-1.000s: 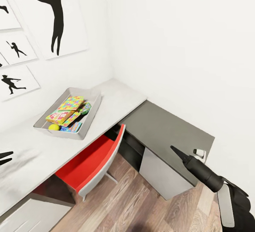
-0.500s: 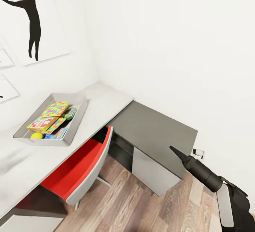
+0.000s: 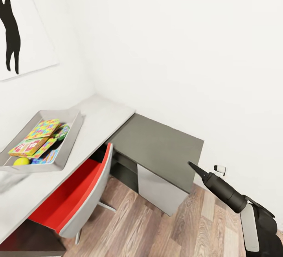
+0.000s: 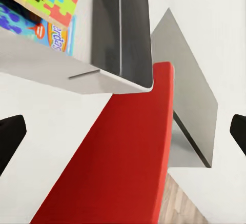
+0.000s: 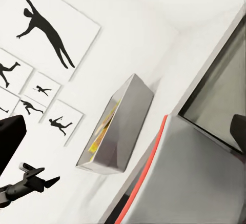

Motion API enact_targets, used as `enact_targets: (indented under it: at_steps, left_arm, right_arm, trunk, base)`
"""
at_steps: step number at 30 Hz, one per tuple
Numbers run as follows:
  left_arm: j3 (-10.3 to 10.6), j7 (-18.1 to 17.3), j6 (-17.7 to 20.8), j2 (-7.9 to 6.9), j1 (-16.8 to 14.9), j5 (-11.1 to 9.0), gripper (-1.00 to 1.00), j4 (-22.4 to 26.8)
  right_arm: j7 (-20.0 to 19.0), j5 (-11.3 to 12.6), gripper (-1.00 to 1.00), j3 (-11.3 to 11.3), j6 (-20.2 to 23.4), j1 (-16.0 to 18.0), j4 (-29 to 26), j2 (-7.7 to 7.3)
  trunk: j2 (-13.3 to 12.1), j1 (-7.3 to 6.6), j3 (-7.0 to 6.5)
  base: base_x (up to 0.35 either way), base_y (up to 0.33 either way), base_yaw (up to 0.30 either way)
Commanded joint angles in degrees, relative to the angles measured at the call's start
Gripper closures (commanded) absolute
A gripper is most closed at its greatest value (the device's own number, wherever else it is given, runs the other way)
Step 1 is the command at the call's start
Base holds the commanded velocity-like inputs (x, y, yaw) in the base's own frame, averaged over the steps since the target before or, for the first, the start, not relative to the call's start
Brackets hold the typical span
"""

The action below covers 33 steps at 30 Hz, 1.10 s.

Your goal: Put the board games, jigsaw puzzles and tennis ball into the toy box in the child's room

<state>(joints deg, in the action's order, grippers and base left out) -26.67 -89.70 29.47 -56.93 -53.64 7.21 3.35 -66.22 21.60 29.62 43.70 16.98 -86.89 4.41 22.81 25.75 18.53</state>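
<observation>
The toy box [image 3: 68, 147], a grey tray, sat on the pale counter [image 3: 102, 119] at the left of the head frame. Inside lay a jigsaw puzzle box [image 3: 43, 128] on top, a printed board game [image 3: 27, 146] beneath it, further colourful boxes, and the yellow tennis ball [image 3: 21, 161] at the near corner. A red chair [image 3: 78, 198] stood tucked under the counter, below the box. The right gripper [image 3: 195, 169] hung at lower right, over the wood floor [image 3: 157, 229] beside the dark lower counter section [image 3: 157, 147]; its fingers stood wide apart. In the left wrist view the left gripper's fingers [image 4: 11, 137] stood wide apart, holding nothing, over the box corner and chair.
</observation>
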Motion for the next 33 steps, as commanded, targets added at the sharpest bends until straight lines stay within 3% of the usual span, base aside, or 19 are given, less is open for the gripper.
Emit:
enact_targets:
  at_steps: [1,11,33]
  left_arm:
    - [-0.38,-0.30,0.60,-0.07,-0.06,0.61,-1.00,0.00]
    - [-0.21,-0.30,0.35,0.43,-0.06,0.61,-1.00,0.15]
    - [-0.18,-0.30,0.02,0.98,-0.06,0.61,-1.00,0.16]
  right_arm:
    - [-0.13,0.06,-1.00,0.09,0.36,0.07,-0.02,0.06]
    - [0.00,0.00,-1.00,-0.09,-2.17,0.07,-0.11,0.24]
    - [-0.21,-0.10,-1.00,-0.43,-2.56,0.07,-0.44,0.57]
  trunk:
    - [0.11,0.04,0.03]
    - [0.11,0.04,-0.31]
    - [0.11,0.04,-1.70]
  base:
    - [0.000,0.000,-0.182]
    - [0.000,0.000,-0.046]
    - [-0.024,0.000,0.013]
